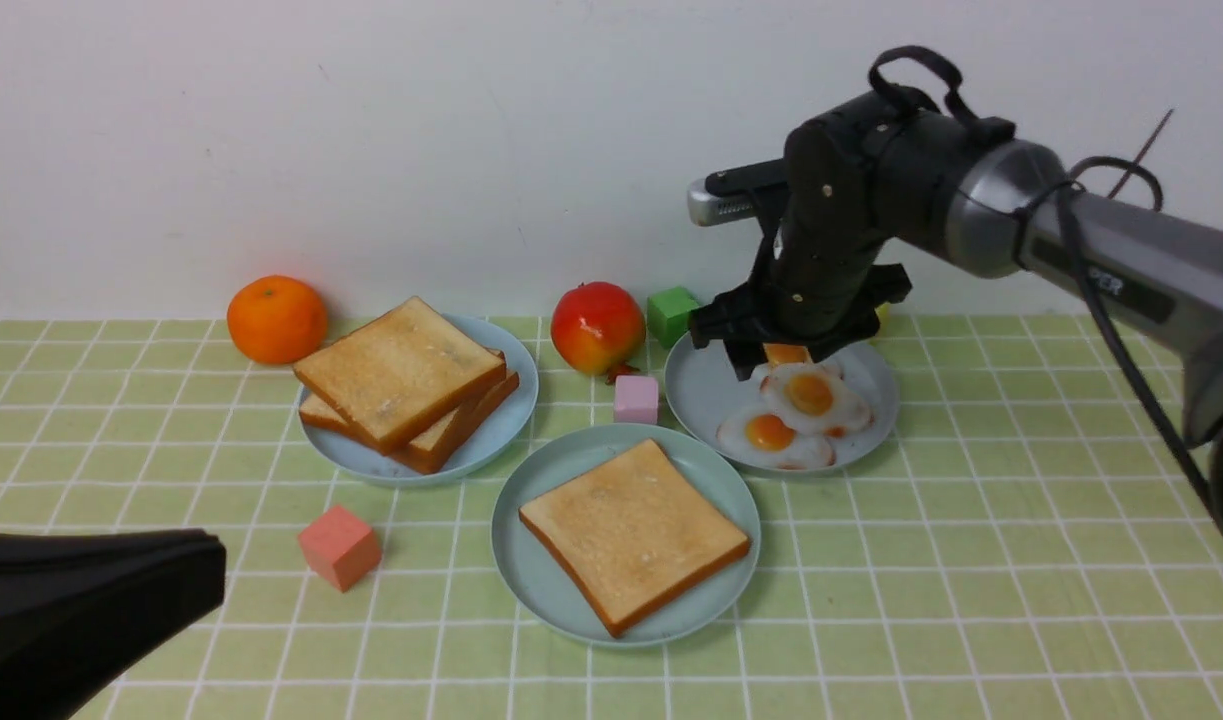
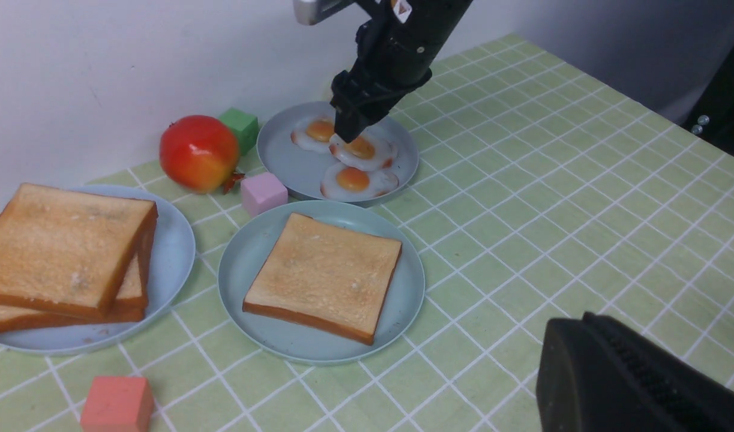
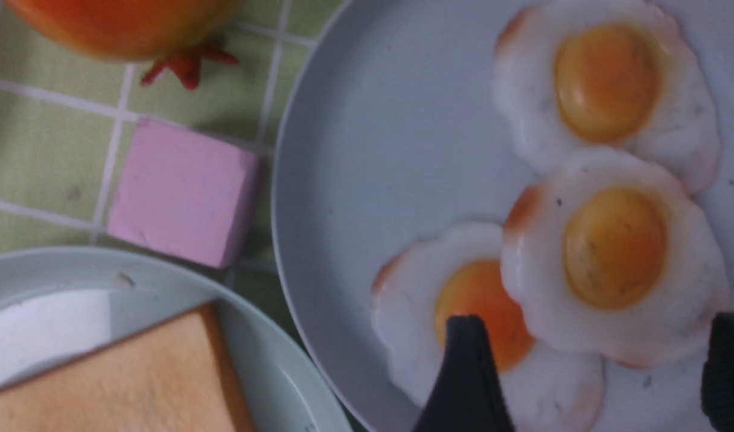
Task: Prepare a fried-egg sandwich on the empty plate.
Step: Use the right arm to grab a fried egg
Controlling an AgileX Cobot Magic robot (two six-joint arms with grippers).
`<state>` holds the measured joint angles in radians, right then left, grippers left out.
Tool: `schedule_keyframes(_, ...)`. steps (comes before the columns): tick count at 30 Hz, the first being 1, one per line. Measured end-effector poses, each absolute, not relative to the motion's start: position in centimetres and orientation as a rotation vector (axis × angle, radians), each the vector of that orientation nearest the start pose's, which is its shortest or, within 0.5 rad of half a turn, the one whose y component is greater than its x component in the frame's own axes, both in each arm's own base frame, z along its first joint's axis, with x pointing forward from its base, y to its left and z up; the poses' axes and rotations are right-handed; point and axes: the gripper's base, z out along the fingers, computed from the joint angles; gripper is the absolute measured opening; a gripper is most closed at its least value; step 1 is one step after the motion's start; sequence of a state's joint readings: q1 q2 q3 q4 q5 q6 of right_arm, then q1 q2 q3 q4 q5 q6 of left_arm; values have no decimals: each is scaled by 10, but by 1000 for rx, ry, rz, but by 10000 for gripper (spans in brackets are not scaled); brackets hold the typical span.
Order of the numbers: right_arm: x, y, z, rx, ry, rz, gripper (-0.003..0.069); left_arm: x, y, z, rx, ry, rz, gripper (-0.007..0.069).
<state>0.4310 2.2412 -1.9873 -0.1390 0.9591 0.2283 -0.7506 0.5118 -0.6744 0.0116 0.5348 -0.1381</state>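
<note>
Egg (image 3: 613,252) below parted right jaws

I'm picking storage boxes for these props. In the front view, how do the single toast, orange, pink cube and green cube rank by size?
1. toast, clearly largest
2. orange
3. green cube and pink cube look alike. The green one sits farther back, so I won't rank them.
</note>
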Motion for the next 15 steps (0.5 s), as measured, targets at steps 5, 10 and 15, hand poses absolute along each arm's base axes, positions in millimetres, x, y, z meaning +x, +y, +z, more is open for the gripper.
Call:
schedule_keyframes(5,474,208,186,-327,2678,-26,533,72,-66,353,578,1810,-600,-13)
schedule_keyframes(10,481,204,172,-292,2698,-122,535,71,-67,353,573,1813,-612,-13)
schedule_keyframes(15,482,204,174,-278,2684,-125,535,71,-67,353,573,1813,-612,-13)
